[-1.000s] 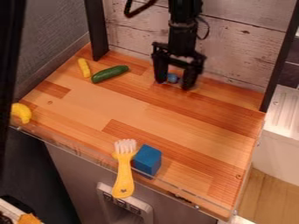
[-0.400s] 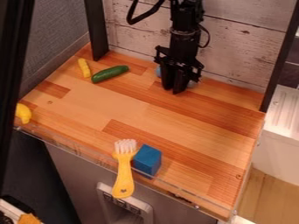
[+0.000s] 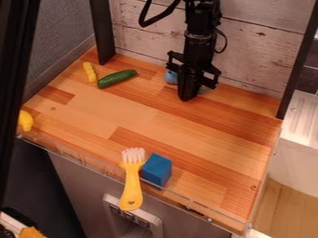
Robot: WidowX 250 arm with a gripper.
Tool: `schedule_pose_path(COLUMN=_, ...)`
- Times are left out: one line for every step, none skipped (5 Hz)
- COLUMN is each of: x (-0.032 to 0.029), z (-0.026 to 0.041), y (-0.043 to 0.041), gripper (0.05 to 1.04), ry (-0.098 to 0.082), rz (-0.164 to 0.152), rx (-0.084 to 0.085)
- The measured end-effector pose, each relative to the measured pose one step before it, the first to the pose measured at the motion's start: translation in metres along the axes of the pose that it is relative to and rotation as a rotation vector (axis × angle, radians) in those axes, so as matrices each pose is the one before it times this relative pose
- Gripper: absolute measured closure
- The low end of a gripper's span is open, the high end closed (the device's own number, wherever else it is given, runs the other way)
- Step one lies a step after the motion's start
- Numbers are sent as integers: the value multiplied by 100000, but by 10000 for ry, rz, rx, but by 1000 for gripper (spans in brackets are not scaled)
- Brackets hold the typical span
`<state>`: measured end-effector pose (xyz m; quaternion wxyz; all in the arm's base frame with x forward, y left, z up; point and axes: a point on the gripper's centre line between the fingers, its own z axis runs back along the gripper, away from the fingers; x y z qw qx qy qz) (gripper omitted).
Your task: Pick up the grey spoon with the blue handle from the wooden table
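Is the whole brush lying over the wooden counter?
No, the brush has its bristle end over the wooden counter, but its handle sticks out past the front edge.

Matte-black arm (image 3: 200,39); chunky cylindrical segments; thick black cable (image 3: 151,19), thinner looped cable (image 3: 221,41); angular end effector (image 3: 187,98).

Blue object (image 3: 171,77): light to mid blue, rounded at its visible left end. Lies on the wooden surface (image 3: 140,123), near its rear edge, by the whitewashed plank wall (image 3: 261,53). Mostly hidden behind the end effector (image 3: 187,99); blue shows to the left of it, a paler bluish patch to the right. Whether both belong to one body: cannot tell. Full outline and exact pose: obscured. Contact with end effector: unclear.
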<state>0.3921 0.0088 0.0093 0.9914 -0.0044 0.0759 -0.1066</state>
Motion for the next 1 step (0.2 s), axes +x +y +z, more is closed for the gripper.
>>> schedule_pose_path(x=-46, z=260, y=-302, gripper=1030, ry=116, rz=578, rx=-43)
